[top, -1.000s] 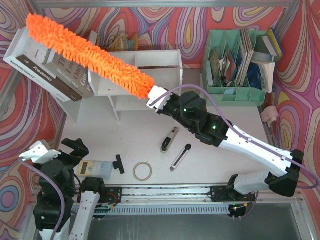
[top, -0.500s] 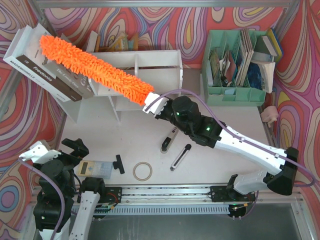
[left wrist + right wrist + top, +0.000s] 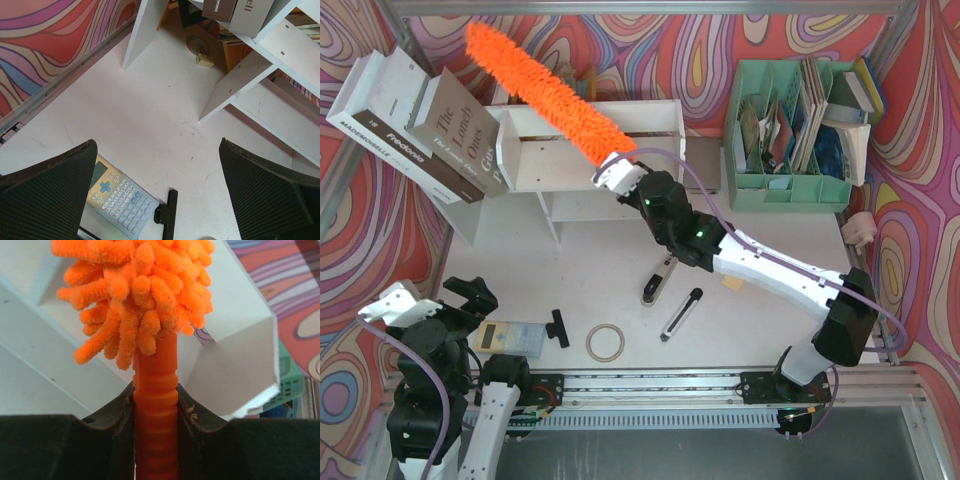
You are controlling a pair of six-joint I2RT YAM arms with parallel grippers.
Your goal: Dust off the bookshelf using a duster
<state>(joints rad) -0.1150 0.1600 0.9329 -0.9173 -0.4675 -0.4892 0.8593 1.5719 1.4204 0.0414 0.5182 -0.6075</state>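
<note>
Swirly pink walls frame a white surface (image 3: 770,250). Right pincer (image 3: 155,405) clamps the duster (image 3: 535,80) handle, its fluffy head slanting over the bookshelf (image 3: 655,112) top, far-left corner. Left pincer (image 3: 157,175) gapes wide at the near-left edge. Dusting looks underway, with the lower tiers probably left.

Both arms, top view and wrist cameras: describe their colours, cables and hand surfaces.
Right arm: white links, black joints, green lights, lilac cable. Left arm: black, white cover, same cable. Left hand: black fingers, finely meshed. Right hand: plain black.
</note>
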